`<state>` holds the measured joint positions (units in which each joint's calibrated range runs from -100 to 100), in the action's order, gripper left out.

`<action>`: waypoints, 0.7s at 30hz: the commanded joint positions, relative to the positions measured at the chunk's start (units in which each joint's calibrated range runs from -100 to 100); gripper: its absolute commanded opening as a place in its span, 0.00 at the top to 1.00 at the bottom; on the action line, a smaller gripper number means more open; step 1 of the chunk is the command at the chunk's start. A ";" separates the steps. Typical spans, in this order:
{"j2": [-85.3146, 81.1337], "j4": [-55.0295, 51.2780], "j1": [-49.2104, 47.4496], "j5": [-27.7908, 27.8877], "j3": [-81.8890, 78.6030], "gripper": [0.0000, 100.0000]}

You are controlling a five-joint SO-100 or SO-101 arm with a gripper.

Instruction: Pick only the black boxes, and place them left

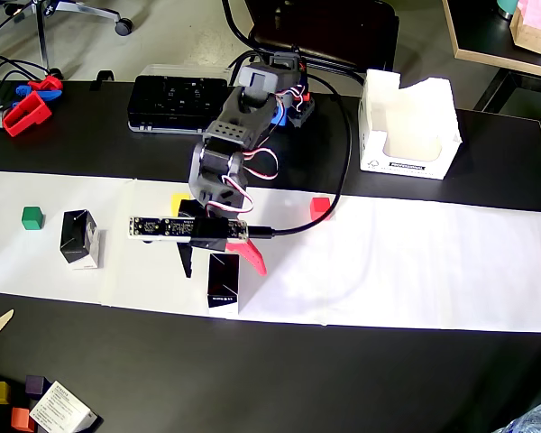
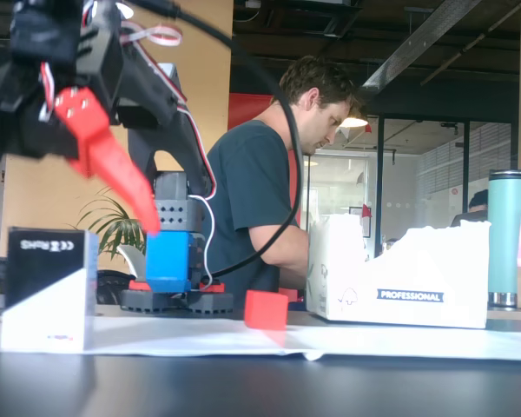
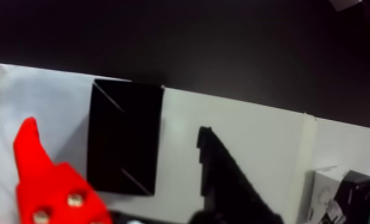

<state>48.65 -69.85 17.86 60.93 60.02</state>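
Right under the wrist camera, the pincer [image 3: 115, 149] stands spread wide, its red finger [image 3: 47, 184] on one side of a black box [image 3: 126, 137] and its black finger [image 3: 229, 184] on the other, neither touching it. From overhead that box [image 1: 224, 281] stands near the front edge of the white paper strip [image 1: 415, 262] on the counter [image 1: 343, 379], with the pincer [image 1: 218, 262] just over it and gripping nothing. A 2nd black box [image 1: 78, 239] stands well to the left in the overhead view, with a green cube [image 1: 32, 217] beyond it. A yellow cube [image 1: 178, 202] peeks out beside the arm and a red cube [image 1: 321, 207] lies to the right. Farther back sit a flat black device [image 1: 176, 101] and a white carton [image 1: 408, 126]. Beyond the counter in the fixed view, a man [image 2: 273, 165] looks down.
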 commanded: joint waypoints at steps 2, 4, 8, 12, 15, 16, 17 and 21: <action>1.33 4.59 -0.58 -0.98 4.34 0.50; 2.99 4.59 -1.36 -0.98 4.34 0.50; 4.65 4.59 -3.00 -3.40 4.52 0.71; 4.18 4.51 -6.38 -7.24 4.34 0.90; 3.94 3.95 -8.03 -7.30 2.84 0.91; 2.91 3.87 -8.11 -7.30 0.71 0.91; 0.54 3.87 -8.11 -7.30 -2.22 0.91; -14.23 3.87 -8.11 -7.30 -22.61 0.91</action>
<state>50.94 -66.05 9.83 54.63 51.54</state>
